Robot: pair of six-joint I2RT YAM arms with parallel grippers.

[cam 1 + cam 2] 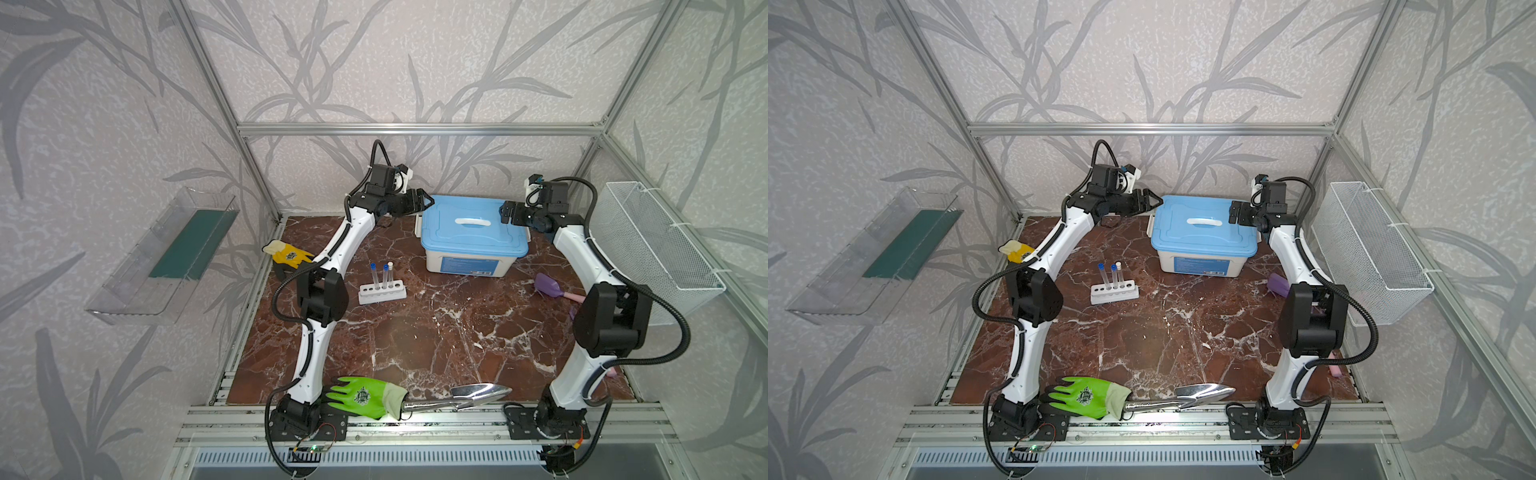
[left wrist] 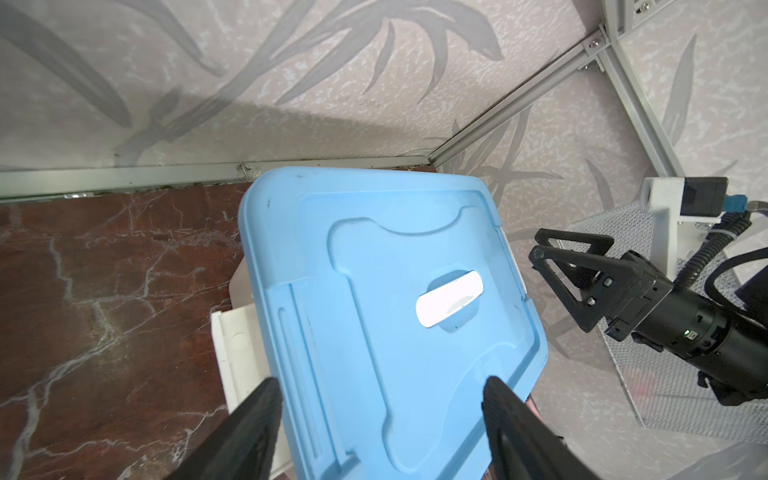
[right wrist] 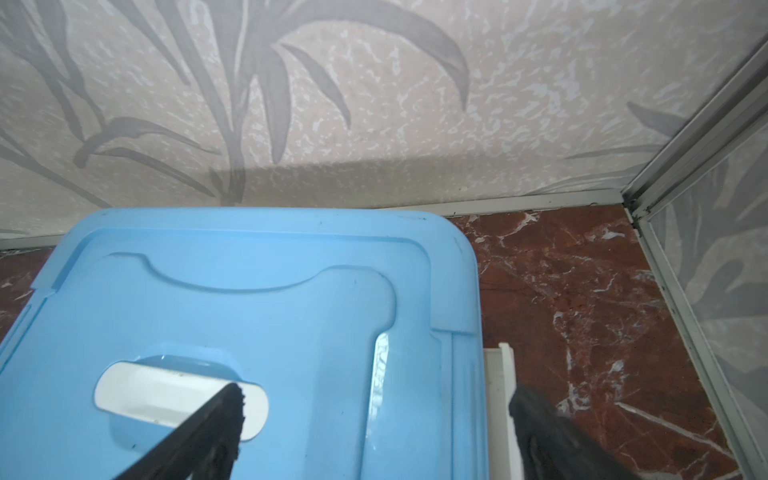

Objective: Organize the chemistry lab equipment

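**Both hands open over the closed box; rack and tubes on the bench**

The white rack (image 1: 382, 293) (image 1: 1115, 293) stands on the brown marbled bench (image 1: 436, 345), nearer its left edge than its right and about midway between the far and near edges. Three clear tubes (image 1: 385, 276) (image 1: 1114, 277) stand upright side by side in its holes, two with blue caps and one with a white cap. No writing can be made out on the rack or the tubes.

The box (image 1: 473, 259) sits at the far edge, right of centre, well apart from the rack. Its blue lid (image 2: 374, 291) (image 3: 249, 299) is on and has a white handle (image 2: 449, 303) (image 3: 166, 395) at its middle. A blue label (image 1: 467, 264) on the white front wall carries print too small to read.

The left hand (image 1: 428, 203) (image 2: 380, 399) hovers at the lid's left end with its fingers spread and nothing between them. The right hand (image 1: 505, 212) (image 3: 378, 401) hovers over the lid's right end, also spread wide and empty. Whether either hand touches the lid cannot be told.

A green glove (image 1: 361, 397) and a metal trowel (image 1: 478, 395) lie at the near edge. A yellow glove (image 1: 289, 254) lies at the left edge and a purple scoop (image 1: 548, 284) near the right edge. Each glove bears a dark emblem that cannot be read.
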